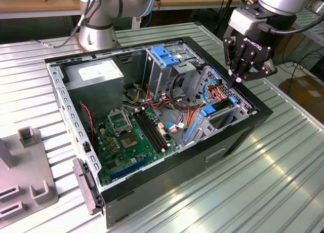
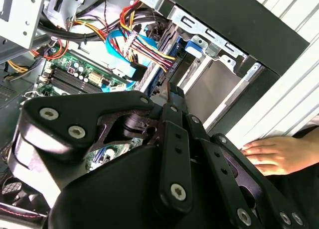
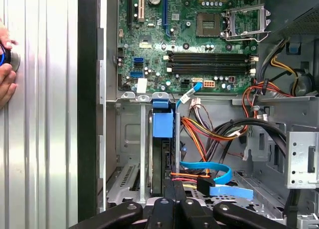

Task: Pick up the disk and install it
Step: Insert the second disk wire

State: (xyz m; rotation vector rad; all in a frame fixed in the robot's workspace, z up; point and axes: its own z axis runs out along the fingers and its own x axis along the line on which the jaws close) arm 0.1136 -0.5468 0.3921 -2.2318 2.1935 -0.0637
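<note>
The disk point(image 1: 223, 108) stands on edge in the drive bay at the corner of the open computer case point(image 1: 238, 137) on the exterior view's right, and its blue bracket tab point(image 1: 208, 111) shows at one end. In the first wrist view the disk point(image 3: 160, 164) is a dark slab seen edge-on below its blue tab point(image 3: 163, 123). My gripper point(image 1: 237, 82) hangs just above the bay's far end with its fingers pressed together to a point. In the first wrist view the fingertips point(image 3: 175, 185) sit right at the disk's near end. Whether they touch it I cannot tell.
A grey power-supply box point(image 1: 96, 73), a metal drive cage with a blue latch point(image 1: 164, 54), the green motherboard point(image 1: 132, 134) and loose cables point(image 1: 215, 91) crowd the case. A person's hand point(image 2: 271, 154) rests on the ribbed table point(image 1: 283, 172) beside the case. A grey fixture point(image 1: 25, 167) stands at the exterior view's left.
</note>
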